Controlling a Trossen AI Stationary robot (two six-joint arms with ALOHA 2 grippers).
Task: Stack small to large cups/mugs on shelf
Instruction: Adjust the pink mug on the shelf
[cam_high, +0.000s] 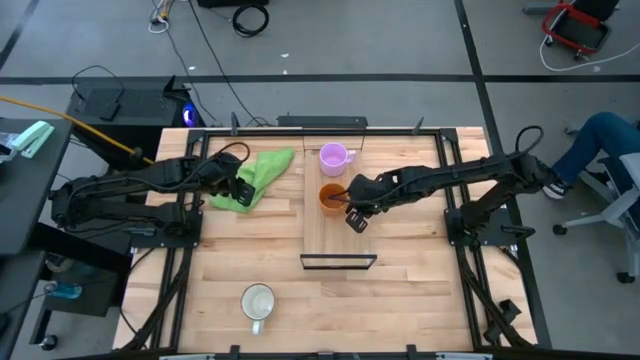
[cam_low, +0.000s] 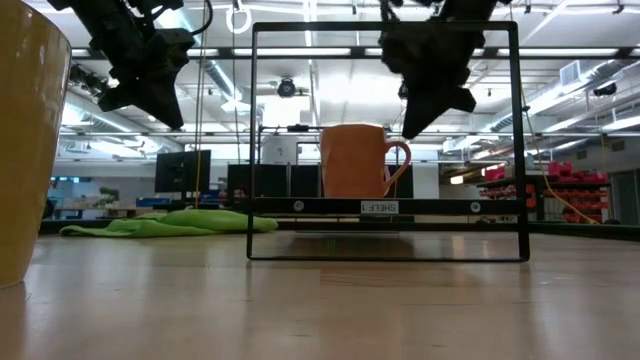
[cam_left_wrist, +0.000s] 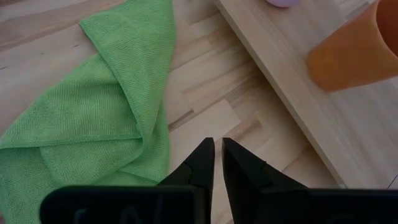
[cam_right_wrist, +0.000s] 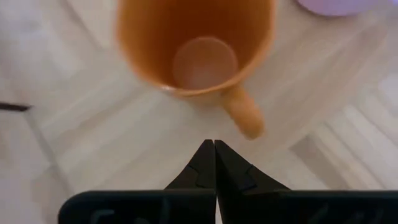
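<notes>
The orange mug (cam_high: 331, 196) stands upright on the shelf (cam_high: 340, 240), a light-wood plank with a black frame, its handle (cam_right_wrist: 243, 115) pointing toward my right gripper. The light purple mug (cam_high: 333, 156) stands on the plank's far part. The yellow mug (cam_high: 258, 303) stands on the table near its near edge. My right gripper (cam_right_wrist: 214, 148) is shut and hovers over the plank just beside the orange mug's handle, touching nothing. My left gripper (cam_left_wrist: 217, 149) is shut and hangs over the table between a green cloth and the shelf.
A crumpled green cloth (cam_high: 250, 177) lies on the table left of the shelf, under my left arm. The shelf's thin black end frame (cam_low: 385, 140) rises at the plank's near end. In the low view the yellow mug (cam_low: 20, 150) looms large at the left.
</notes>
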